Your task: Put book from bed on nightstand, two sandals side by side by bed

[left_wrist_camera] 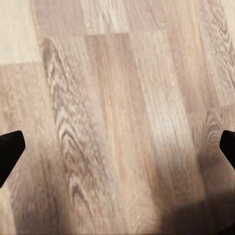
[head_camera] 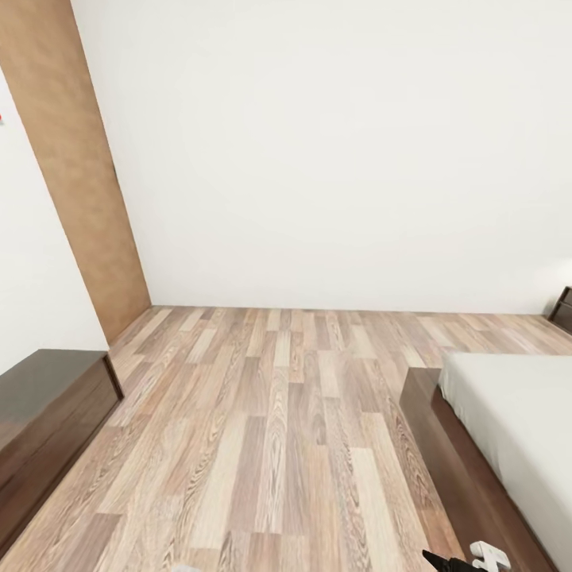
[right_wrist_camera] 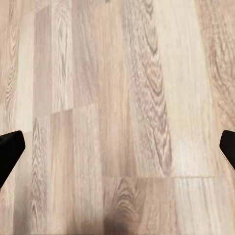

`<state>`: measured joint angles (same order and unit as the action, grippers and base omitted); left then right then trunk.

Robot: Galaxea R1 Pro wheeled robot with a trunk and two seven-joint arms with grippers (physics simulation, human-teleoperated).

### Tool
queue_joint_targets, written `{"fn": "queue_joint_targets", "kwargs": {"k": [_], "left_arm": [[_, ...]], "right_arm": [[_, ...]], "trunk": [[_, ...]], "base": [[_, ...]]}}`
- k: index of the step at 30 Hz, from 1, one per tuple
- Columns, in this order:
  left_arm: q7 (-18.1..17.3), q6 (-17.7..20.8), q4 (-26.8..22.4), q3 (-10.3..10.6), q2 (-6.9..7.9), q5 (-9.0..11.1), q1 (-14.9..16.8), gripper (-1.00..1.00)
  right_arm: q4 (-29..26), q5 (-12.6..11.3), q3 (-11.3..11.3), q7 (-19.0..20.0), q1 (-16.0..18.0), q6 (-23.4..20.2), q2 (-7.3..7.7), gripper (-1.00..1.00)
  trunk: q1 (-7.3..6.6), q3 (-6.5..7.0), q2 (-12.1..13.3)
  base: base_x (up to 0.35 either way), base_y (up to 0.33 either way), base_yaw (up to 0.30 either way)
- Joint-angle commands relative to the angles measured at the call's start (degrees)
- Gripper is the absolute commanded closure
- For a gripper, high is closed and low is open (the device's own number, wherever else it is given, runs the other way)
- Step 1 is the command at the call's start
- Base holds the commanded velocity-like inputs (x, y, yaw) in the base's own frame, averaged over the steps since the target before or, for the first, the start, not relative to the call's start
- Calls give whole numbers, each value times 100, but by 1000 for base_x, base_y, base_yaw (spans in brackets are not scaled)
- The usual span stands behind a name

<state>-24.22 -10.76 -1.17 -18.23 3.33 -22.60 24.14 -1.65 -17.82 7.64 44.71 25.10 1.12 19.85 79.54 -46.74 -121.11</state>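
The bed (head_camera: 516, 429) sits low at the right of the head view, its pale mattress on a dark wooden frame, with only a corner of it in sight. No book or sandals can be seen on the part of the mattress and floor (head_camera: 278, 429) that shows. Far back by the wall, just past the bed, a sliver of a dark nightstand (head_camera: 562, 310) peeks in. Across the room on the left stands a long dark dresser (head_camera: 48, 413), and a brown door panel (head_camera: 75, 175) leans up the wall above it.

Both arms hang over bare planks. The left end effector (left_wrist_camera: 117, 147) is spread wide with nothing between its fingers, and the right end effector (right_wrist_camera: 117, 147) is the same, wide and empty.

This looks like a search-and-approach stage. To do it well, I'd judge the robot should turn right and bring more of the mattress into sight before reaching, keeping its base clear of the bed frame's corner.
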Motion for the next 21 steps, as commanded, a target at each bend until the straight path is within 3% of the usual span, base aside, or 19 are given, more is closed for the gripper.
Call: {"fn": "queue_joint_targets", "kwargs": {"k": [1, 21], "left_arm": [[-12, -23, 3, -49, 1, -60, 3, -100], [-12, -23, 3, -49, 1, -60, 3, -100]], "right_arm": [[7, 33, 45, 20, 4, 11, 1, -100], [7, 33, 45, 20, 4, 11, 1, -100]], "trunk": [[2, -6, -2], [2, -6, -2]], "base": [[323, 0, 0], [314, 40, 0]]}}
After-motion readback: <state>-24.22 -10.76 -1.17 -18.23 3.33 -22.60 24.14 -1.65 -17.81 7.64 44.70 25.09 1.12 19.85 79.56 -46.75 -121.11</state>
